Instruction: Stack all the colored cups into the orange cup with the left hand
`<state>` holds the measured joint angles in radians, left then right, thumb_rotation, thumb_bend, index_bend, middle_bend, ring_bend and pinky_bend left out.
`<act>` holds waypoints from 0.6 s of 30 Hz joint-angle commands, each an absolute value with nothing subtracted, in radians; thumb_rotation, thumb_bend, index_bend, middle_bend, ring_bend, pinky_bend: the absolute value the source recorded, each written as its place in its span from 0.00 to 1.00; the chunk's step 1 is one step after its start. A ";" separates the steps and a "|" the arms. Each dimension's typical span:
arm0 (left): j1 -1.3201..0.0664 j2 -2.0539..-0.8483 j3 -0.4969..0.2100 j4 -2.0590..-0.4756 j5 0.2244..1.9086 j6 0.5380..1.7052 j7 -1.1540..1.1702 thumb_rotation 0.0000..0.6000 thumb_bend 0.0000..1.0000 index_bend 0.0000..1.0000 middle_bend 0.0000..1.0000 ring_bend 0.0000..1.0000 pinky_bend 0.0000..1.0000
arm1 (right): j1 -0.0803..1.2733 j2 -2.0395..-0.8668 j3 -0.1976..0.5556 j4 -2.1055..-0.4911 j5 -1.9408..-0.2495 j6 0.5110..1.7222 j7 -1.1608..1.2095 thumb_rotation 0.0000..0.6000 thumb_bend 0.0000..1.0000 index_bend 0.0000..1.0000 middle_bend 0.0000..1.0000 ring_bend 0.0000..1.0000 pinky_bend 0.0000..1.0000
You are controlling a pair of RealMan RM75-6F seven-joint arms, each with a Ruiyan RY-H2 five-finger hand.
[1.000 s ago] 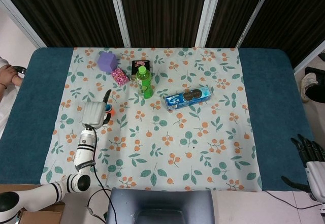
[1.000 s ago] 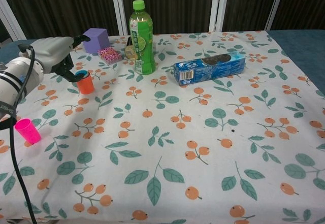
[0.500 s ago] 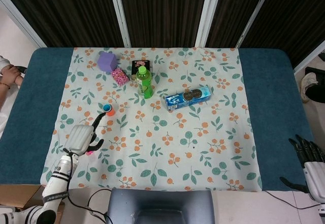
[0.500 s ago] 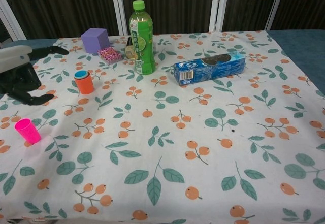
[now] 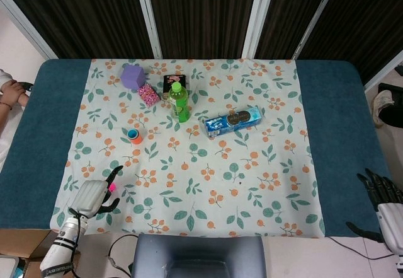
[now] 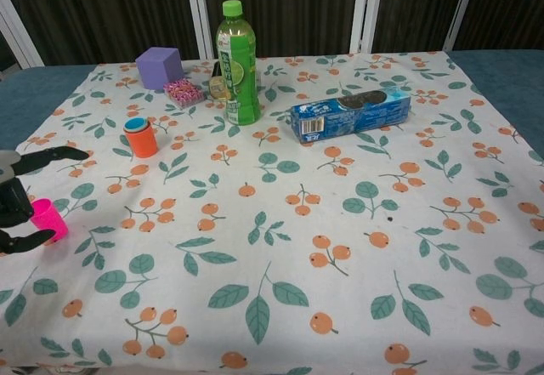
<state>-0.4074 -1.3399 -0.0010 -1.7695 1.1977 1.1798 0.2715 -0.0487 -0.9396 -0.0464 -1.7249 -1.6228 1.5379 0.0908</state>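
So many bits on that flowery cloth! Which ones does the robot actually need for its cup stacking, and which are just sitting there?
Needed for the job:
orange cup, with a blue cup already inside it
pink cup
left hand, open beside the pink cup

Just lying about:
green bottle
blue cookie pack
purple cube
pink speckled block
small dark box
right hand, idle at the table's edge

Left hand (image 6: 15, 198), fingers (image 6: 53, 155) spread, flanks the pink cup (image 6: 48, 219); orange cup (image 6: 140, 138) beyond.

The robot's left hand (image 5: 93, 196) hovered low at the table's near-left corner, fingers spread and holding nothing, while its right hand (image 5: 385, 197) hung off the far right edge, dark fingers splayed.
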 commanded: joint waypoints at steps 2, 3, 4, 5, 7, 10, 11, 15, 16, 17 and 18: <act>-0.399 -1.368 -0.004 -1.699 1.186 1.158 0.243 1.00 0.36 0.10 1.00 1.00 1.00 | -0.046 -0.938 -0.051 -1.727 -1.629 1.532 0.090 1.00 0.20 0.00 0.00 0.00 0.00; -0.399 -1.373 -0.006 -1.687 1.188 1.158 0.241 1.00 0.36 0.11 1.00 1.00 1.00 | -0.047 -0.939 -0.051 -1.727 -1.630 1.533 0.089 1.00 0.20 0.00 0.00 0.00 0.00; -0.398 -1.379 -0.007 -1.668 1.192 1.159 0.239 1.00 0.36 0.13 1.00 1.00 1.00 | -0.047 -0.940 -0.051 -1.727 -1.630 1.534 0.086 1.00 0.20 0.00 0.00 0.00 0.00; -0.397 -1.384 -0.010 -1.654 1.192 1.159 0.234 1.00 0.36 0.14 1.00 1.00 1.00 | -0.047 -0.940 -0.051 -1.727 -1.630 1.534 0.086 1.00 0.20 0.00 0.00 0.00 0.00; -0.395 -1.394 -0.014 -1.629 1.193 1.157 0.223 1.00 0.36 0.16 1.00 1.00 1.00 | -0.048 -0.938 -0.052 -1.727 -1.629 1.534 0.085 1.00 0.20 0.00 0.00 0.00 0.00; -0.393 -1.407 -0.018 -1.591 1.193 1.150 0.212 1.00 0.36 0.21 1.00 1.00 1.00 | -0.050 -0.935 -0.054 -1.728 -1.632 1.538 0.083 1.00 0.20 0.00 0.00 0.00 0.00; -0.393 -1.412 -0.020 -1.579 1.194 1.148 0.209 1.00 0.36 0.23 1.00 1.00 1.00 | -0.051 -0.936 -0.054 -1.728 -1.633 1.540 0.082 1.00 0.20 0.00 0.00 0.00 0.00; -0.394 -1.422 -0.027 -1.549 1.195 1.138 0.197 1.00 0.36 0.30 1.00 1.00 1.00 | -0.051 -0.936 -0.054 -1.729 -1.630 1.537 0.078 1.00 0.20 0.00 0.00 0.00 0.00; -0.394 -1.424 -0.029 -1.543 1.194 1.137 0.197 1.00 0.36 0.30 1.00 1.00 1.00 | -0.051 -0.936 -0.053 -1.729 -1.629 1.536 0.076 1.00 0.20 0.00 0.00 0.00 0.00; -0.394 -1.426 -0.032 -1.535 1.195 1.137 0.196 1.00 0.36 0.31 1.00 1.00 1.00 | -0.050 -0.936 -0.053 -1.729 -1.629 1.536 0.075 1.00 0.20 0.00 0.00 0.00 0.00; -0.394 -1.428 -0.034 -1.529 1.196 1.137 0.194 1.00 0.36 0.32 1.00 1.00 1.00 | -0.050 -0.936 -0.053 -1.730 -1.628 1.536 0.074 1.00 0.20 0.00 0.00 0.00 0.00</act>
